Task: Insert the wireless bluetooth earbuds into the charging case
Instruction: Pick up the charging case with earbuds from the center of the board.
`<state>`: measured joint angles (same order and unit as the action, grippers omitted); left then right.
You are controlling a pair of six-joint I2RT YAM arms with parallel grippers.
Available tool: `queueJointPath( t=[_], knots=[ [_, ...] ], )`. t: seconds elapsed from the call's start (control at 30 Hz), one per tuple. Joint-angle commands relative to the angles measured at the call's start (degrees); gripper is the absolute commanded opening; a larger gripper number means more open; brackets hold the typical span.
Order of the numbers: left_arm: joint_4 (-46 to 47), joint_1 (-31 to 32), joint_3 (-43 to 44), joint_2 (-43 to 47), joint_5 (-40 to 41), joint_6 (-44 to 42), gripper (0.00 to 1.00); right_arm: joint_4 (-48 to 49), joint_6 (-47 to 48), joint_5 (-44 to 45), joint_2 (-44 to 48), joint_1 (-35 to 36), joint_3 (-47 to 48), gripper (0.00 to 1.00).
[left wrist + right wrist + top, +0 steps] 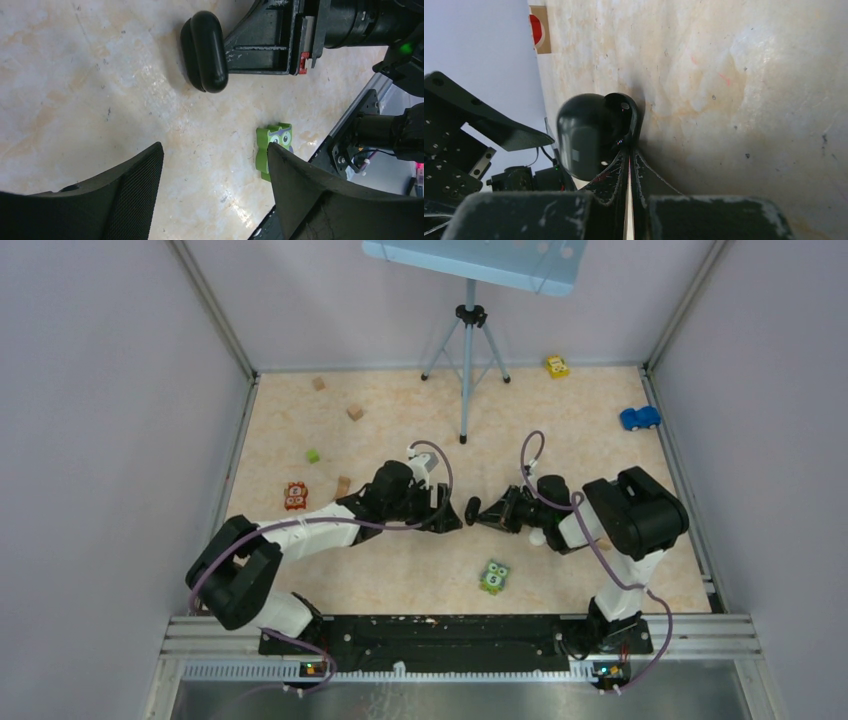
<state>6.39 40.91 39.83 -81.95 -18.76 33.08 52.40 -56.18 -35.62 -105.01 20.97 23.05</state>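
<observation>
A black pebble-shaped charging case (472,510) stands on edge on the marbled table between the two arms. In the left wrist view the charging case (205,50) shows a seam around its edge. My right gripper (484,512) is shut, and its joined tips (629,152) press against the case (591,135) at that seam. From the other side my left gripper (455,518) faces the case with its jaws wide apart (215,150) and nothing held between them. No earbuds show on their own. A white rounded thing (538,537) lies half hidden under the right arm.
A green owl block (494,577) lies near the front, close to my left gripper's finger (300,190). An orange block (295,496), a small green cube (313,455) and tan wooden cubes (355,412) lie at the left. A tripod (467,360), yellow car (557,366) and blue car (640,418) stand further back.
</observation>
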Motion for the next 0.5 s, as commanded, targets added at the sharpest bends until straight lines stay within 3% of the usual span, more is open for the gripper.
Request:
queueJointPath(
  t=[0.0,0.17,0.47],
  knots=[
    [1.52,-0.3,5.47,-3.37,-1.55,-4.4,0.82,-3.04,4.06,0.3,4.56,0.57,1.42,0.0],
    [1.98,-0.3,9.7,-9.06,-2.44,-5.72,0.84,-7.98,7.0,0.75,6.29,0.6,2.35,0.0],
    [-1.92,-0.3,16.41,-18.04,-1.95,-5.49,0.82,-8.13,7.16,0.26,5.61,0.56,2.85,0.0]
  ],
)
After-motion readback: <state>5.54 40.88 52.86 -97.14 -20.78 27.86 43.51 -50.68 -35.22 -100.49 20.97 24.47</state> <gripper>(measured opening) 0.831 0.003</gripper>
